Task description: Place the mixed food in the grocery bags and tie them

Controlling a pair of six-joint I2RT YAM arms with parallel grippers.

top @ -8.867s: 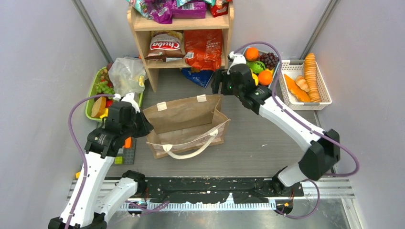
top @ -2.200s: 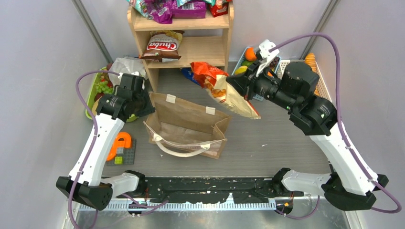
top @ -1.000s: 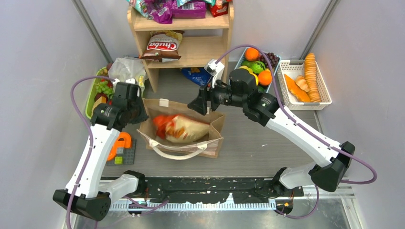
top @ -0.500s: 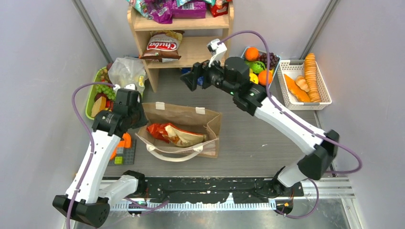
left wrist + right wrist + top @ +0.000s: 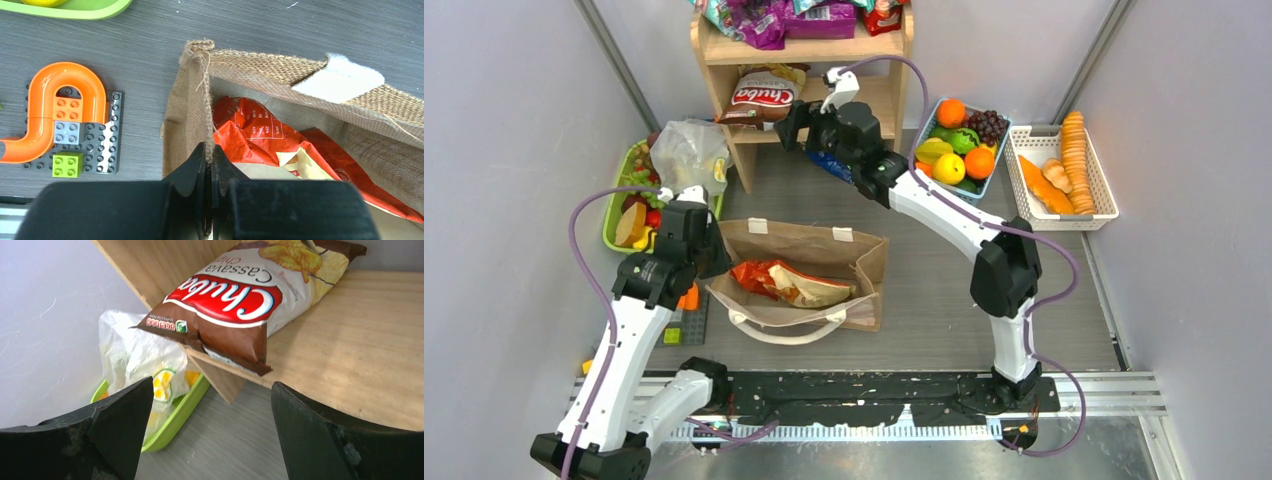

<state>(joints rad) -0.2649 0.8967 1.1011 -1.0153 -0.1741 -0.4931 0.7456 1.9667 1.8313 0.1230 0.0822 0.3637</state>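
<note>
The tan burlap tote (image 5: 809, 247) stands open on the table, with a red-orange snack packet (image 5: 784, 283) lying inside it. My left gripper (image 5: 712, 268) is shut on the tote's left rim (image 5: 206, 90), and that same red-orange packet (image 5: 260, 135) shows just beyond the jaws. My right gripper (image 5: 784, 124) is open and empty at the wooden shelf, facing the brown-white Chuba packet (image 5: 235, 295) on the lower board. Its fingers (image 5: 120, 420) stand wide apart below the packet's near corner. The clear plastic bag (image 5: 689, 155) rests on the green tray, left of the shelf.
The wooden shelf (image 5: 869, 105) carries purple and red packets (image 5: 764, 20) on its top board. A blue basket of fruit (image 5: 959, 150) and a white basket (image 5: 1064, 165) stand at the right. A green tray (image 5: 619, 210) and orange toy bricks (image 5: 65, 110) lie left of the tote.
The right gripper let the red-orange packet drop into the tote, opened wider and moved back and left to the shelf. The left gripper kept its hold on the tote's rim.
</note>
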